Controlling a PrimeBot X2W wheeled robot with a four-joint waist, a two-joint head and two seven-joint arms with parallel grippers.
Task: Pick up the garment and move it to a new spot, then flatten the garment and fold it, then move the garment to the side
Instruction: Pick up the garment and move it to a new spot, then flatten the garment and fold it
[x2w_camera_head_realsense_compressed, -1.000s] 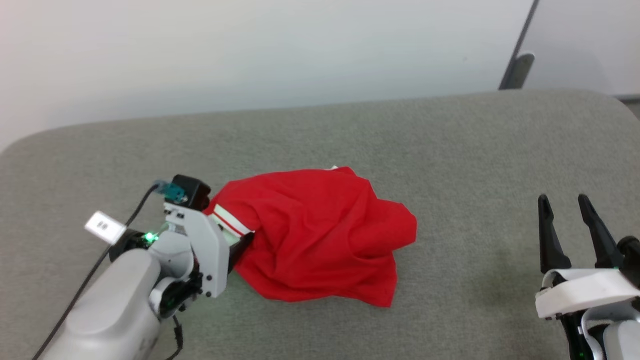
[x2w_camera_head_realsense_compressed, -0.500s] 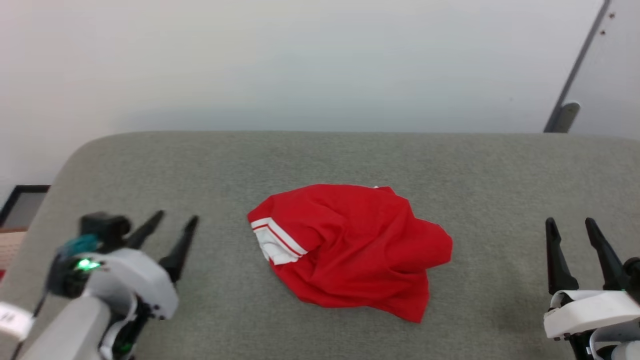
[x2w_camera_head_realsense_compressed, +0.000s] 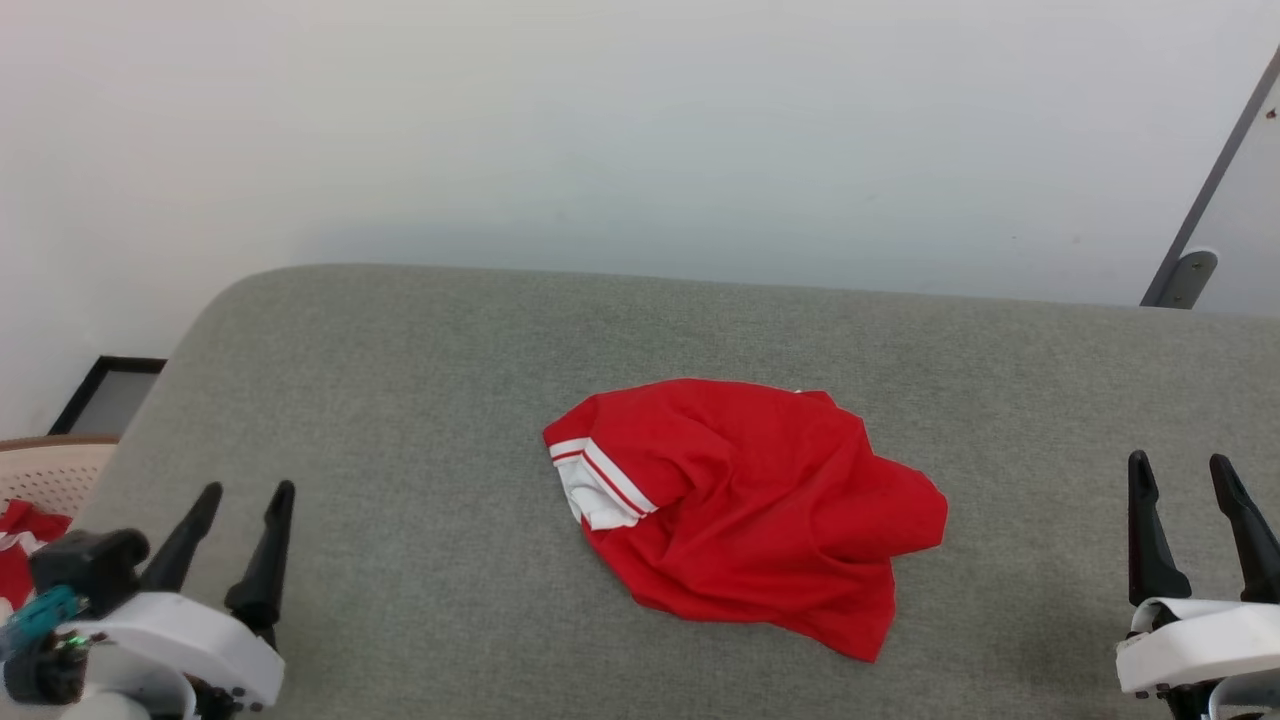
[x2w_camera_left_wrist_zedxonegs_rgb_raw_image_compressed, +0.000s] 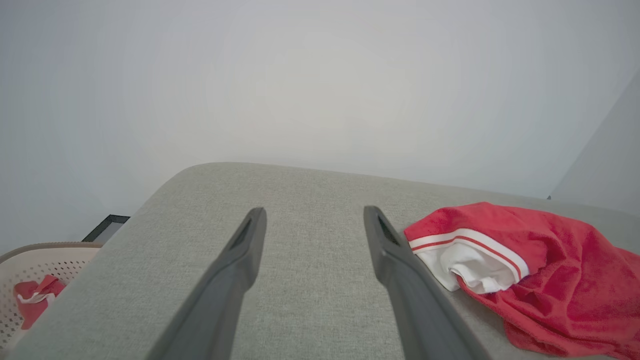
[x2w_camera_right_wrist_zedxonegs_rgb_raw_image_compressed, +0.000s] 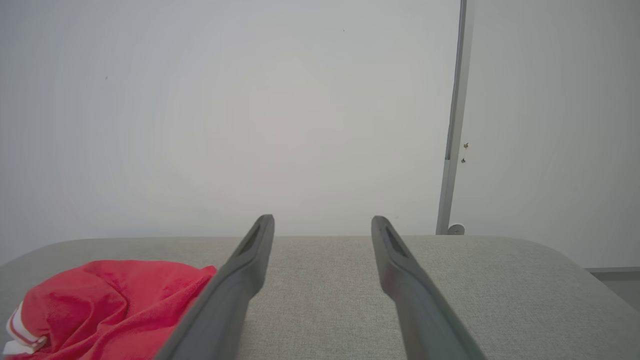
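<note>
my left gripper (x2w_camera_head_realsense_compressed: 247, 490) hangs at the lower left of the head view, its two dark fingers spread wide with nothing between them and nothing touching them. down my left wrist i look through the gap onto the bare grey cushion (x2w_camera_head_realsense_compressed: 400, 420). my right gripper (x2w_camera_head_realsense_compressed: 1178, 462) sits at the lower right, jaws just as far apart, and it holds nothing either. the shirt (x2w_camera_head_realsense_compressed: 760, 510) lies crumpled in a heap near the middle of the cushion, between my two grippers and well apart from both. it is mostly red, with a white sleeve and its red-and-white striped cuff turned toward my left side. from the left wrist the heap lies to the right of my fingers; from the right wrist it lies to their left. off the cushion's left end stands a pale perforated basket (x2w_camera_head_realsense_compressed: 45, 480) with a piece of red cloth (x2w_camera_head_realsense_compressed: 25, 530) in it.
</note>
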